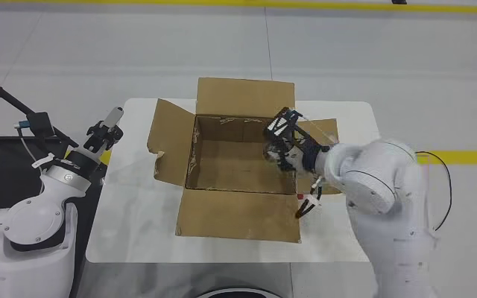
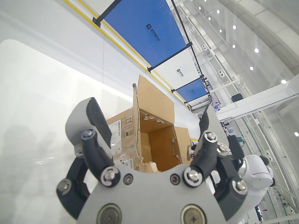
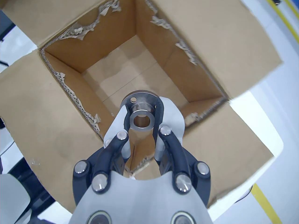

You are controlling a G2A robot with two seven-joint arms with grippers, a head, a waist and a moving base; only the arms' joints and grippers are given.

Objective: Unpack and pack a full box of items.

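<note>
Centred in the top view, a white table (image 1: 127,223) with rounded corners on a pale grey floor (image 1: 112,52), with one yellow floor line (image 1: 298,5) along the twelve o'clock edge and a yellow stripe (image 1: 456,157) at three o'clock, just beside a thin black cable (image 1: 449,190) curving toward four o'clock. At nine o'clock, off the table, a black stand (image 1: 39,123) above a dark mat (image 1: 11,173). In the left wrist view, toward twelve o'clock, blue panels (image 2: 144,24) in black frames, and toward two o'clock, rows of round ceiling lights (image 2: 233,27).
</note>
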